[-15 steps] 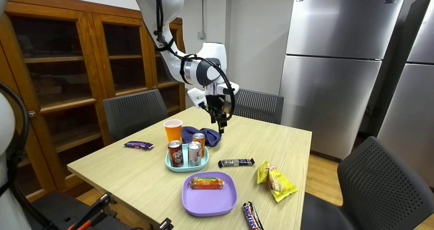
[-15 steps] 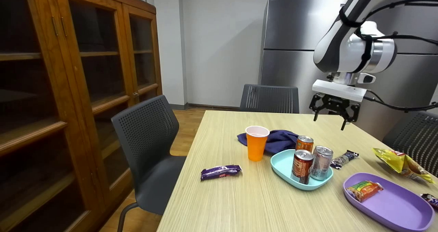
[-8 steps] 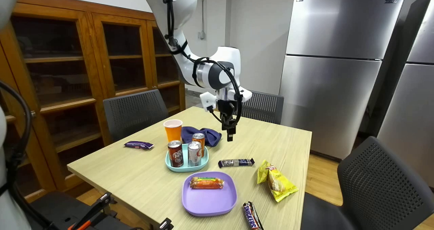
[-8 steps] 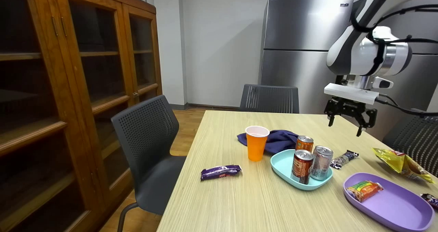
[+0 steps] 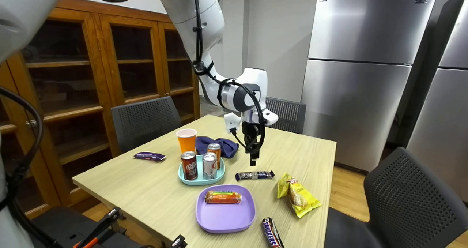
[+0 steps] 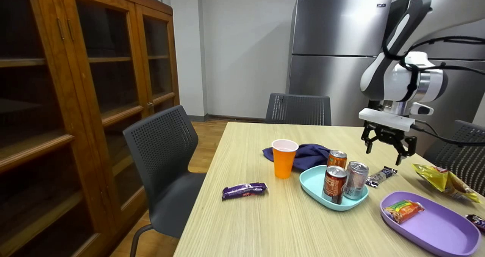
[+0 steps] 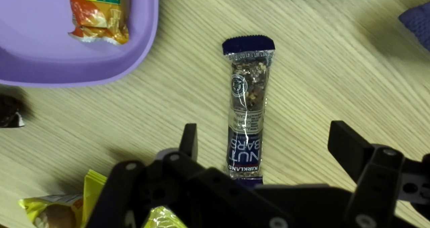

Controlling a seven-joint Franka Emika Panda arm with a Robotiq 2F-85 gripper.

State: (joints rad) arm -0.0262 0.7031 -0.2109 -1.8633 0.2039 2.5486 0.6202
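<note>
1. Gripper (image 6: 383,157), fingers spread apart, holding nothing, hangs above the table (image 5: 146,180).
2. Nut bar (image 7: 247,113) lies on the table below, seen between the fingers in the wrist view, long axis crossing the line joining them.
3. Purple plate (image 5: 225,218) and yellow bag (image 5: 299,196) sit near the bar, untouching.

The frame's edge crops the purple plate (image 7: 37,26), upper left in the wrist view; lower left, the fingers (image 7: 190,142) partly hide the yellow bag (image 7: 67,209).
</note>
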